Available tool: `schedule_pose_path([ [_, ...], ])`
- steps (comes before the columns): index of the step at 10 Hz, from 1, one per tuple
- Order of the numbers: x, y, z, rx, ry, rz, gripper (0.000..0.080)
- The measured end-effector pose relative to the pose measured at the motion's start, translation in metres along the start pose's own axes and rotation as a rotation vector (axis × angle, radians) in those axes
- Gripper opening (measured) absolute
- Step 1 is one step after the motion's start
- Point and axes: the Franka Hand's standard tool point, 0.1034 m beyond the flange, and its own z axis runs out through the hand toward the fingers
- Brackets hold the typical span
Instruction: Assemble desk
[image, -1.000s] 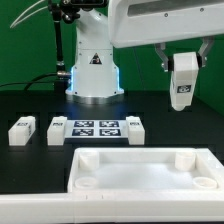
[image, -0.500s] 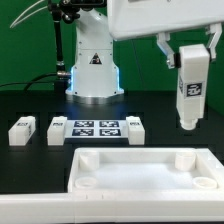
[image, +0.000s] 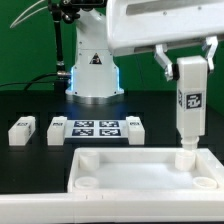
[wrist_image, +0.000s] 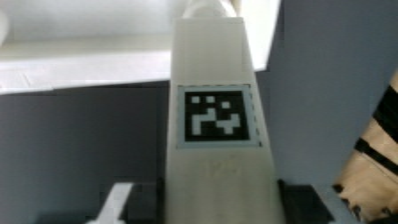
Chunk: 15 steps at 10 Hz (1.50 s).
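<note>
Wrist view fills with the leg (wrist_image: 217, 60) that my gripper (wrist_image: 206, 205) is clamped on. The jaws pinch its upper end from both sides, and its tag faces the camera.

In the exterior view the gripper (image: 189, 62) holds that leg (image: 189, 100) upright. Its lower end is still in the air above the exterior view's right of the desk top (image: 110, 190). I cannot tell whether the end is lined up with a socket, because the leg hides the spot below it from the wrist camera.

My main worry is that blind spot. If the end sits slightly off centre, pushing down would catch it on the socket's edge and wedge it crooked. Since I hold only the top of the leg, a small sideways force at the bottom could pivot it between my jaws.

A hard push could also slide the whole desk top across the table (image: 30, 100), as nothing I can see pins it. Letting go before the leg is seated would probably let it topple into the tray.

Further out, three loose legs (image: 20, 131) lie near the marker board (image: 95, 128). They are well apart from my working corner and look to be at little risk.
</note>
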Motion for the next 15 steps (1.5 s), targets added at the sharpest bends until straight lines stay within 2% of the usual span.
schedule_pose_path([
  [1, 0.004, -0.01, 0.001, -0.004, 0.014, -0.041, 0.0291],
  [2, 0.002, -0.013, 0.003, -0.008, 0.012, -0.057, 0.0291],
  [6, 0.0, -0.012, 0.005, -0.007, 0.015, -0.058, 0.0291],
  [8, 0.001, -0.013, 0.011, -0.011, 0.09, -0.078, 0.0291],
  [11, 0.01, -0.019, 0.011, -0.022, 0.107, -0.106, 0.0291],
  [15, 0.005, -0.017, 0.03, -0.027, 0.086, -0.113, 0.0291],
])
